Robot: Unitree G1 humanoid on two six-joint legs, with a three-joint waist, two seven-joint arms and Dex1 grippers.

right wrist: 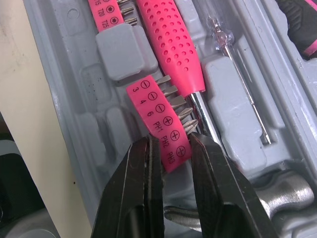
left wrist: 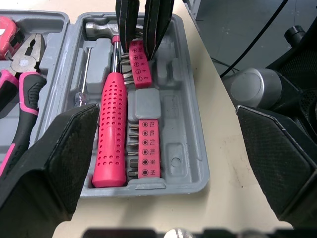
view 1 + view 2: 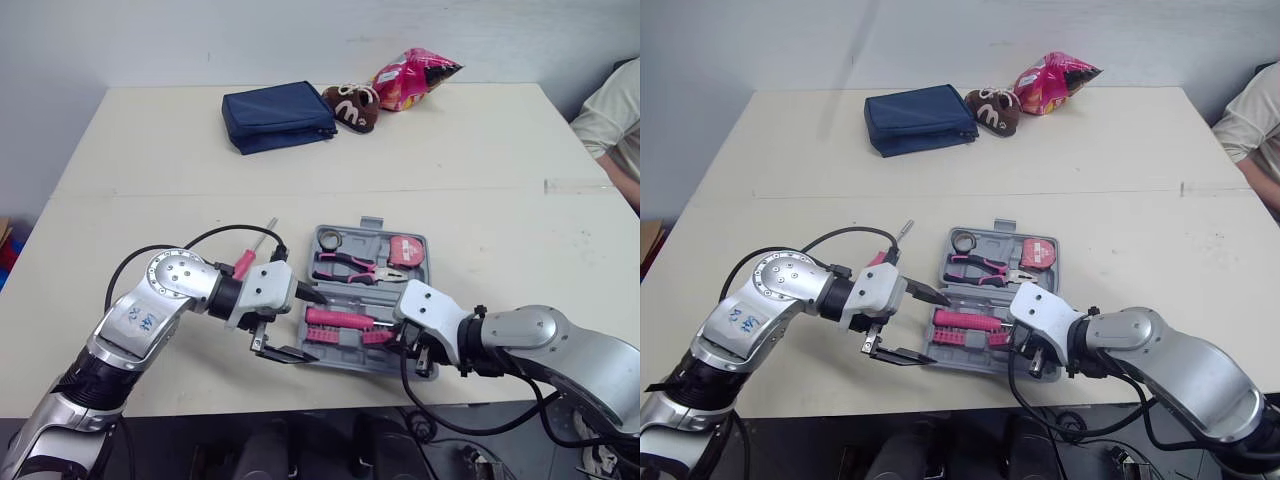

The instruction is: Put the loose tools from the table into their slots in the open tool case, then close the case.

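Bit holder (image 1: 159, 130), which I'd judge light, stiff and slick plastic, lies in the near-right part of the tool case (image 2: 198, 163); my right gripper (image 1: 172, 148) pinches its end across the flat sides; left gripper (image 3: 297, 326) gapes wide, empty.

Wears rounded brushed-silver shells on both arms, the left arm (image 3: 150, 310) with a disc-shaped joint ringed by small screws and a white patch scribbled in blue, the right arm (image 3: 545, 340) with a black collar ahead of a white wrist block. Trails thin black cables (image 3: 215, 236), one looping off each forearm. Ends in a white housing and two broad black fingers with finely textured pads (image 2: 69, 148) at the left gripper (image 3: 311, 328), and in narrow, glossy black blades at the right gripper (image 1: 173, 148).
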